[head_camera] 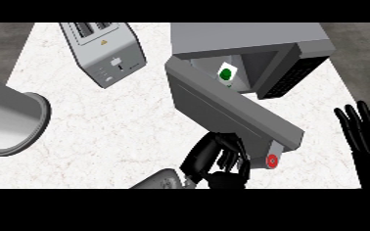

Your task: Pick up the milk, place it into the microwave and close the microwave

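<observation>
The grey microwave [245, 36] stands at the back right of the counter, with its door [231, 110] swung partly open toward me. Inside the cavity stands the milk [227, 73], a white carton with a green round mark, free of both hands. My left hand [217, 161] is at the door's outer face near its free end, beside a red button [272, 160], fingers resting against the panel. My right hand [354, 127] rests open at the right edge, fingers up.
A silver toaster [108, 51] lies tilted at the back left. A grey round pot [18, 120] sits at the left edge. White marbled counter [115, 127] spreads between them and the door.
</observation>
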Motion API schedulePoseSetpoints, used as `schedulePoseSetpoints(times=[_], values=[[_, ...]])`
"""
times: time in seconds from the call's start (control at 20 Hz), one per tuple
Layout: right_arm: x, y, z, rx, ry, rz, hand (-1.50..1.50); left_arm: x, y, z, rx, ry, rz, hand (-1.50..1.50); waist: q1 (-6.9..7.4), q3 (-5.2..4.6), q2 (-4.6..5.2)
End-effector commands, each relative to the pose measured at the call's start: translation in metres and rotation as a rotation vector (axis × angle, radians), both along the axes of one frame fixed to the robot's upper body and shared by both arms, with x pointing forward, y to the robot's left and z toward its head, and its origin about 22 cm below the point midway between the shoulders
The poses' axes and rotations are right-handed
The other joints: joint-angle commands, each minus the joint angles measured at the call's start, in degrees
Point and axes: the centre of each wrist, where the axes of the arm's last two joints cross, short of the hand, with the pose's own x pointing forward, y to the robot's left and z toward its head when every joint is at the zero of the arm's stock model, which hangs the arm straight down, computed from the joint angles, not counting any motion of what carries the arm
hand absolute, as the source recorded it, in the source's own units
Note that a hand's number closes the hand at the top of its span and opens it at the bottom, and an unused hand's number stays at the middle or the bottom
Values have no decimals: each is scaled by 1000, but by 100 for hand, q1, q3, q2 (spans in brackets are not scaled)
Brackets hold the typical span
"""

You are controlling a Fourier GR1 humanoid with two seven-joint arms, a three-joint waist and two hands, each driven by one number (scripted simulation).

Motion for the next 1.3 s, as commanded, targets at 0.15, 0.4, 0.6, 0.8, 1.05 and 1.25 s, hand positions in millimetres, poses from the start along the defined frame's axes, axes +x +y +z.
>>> schedulePoseSetpoints(times=[0.15, 0.4, 0.6, 0.8, 1.05, 1.25], values=[[8, 12, 26, -19, -42, 183, -150, 30, -14, 28, -89, -74, 79, 150, -304, -16, 82], [11, 11, 42, -10, -61, 238, -150, 56, -17, 46, -95, -61, 149, 150, -571, -12, 143], [12, 12, 50, 10, -74, 275, -150, 71, -16, 53, -102, -44, 227, 150, -738, -7, 186], [11, 14, 52, 20, -69, 292, -150, 88, -14, 66, -156, -19, 303, 150, -854, -9, 232], [13, 14, 63, 34, -87, 316, -150, 103, -11, 80, -272, -14, 349, 150, -996, -25, 305], [15, 12, 67, 24, -77, 326, -150, 116, -9, 86, -292, -28, 375, 150, -1045, -12, 349]])
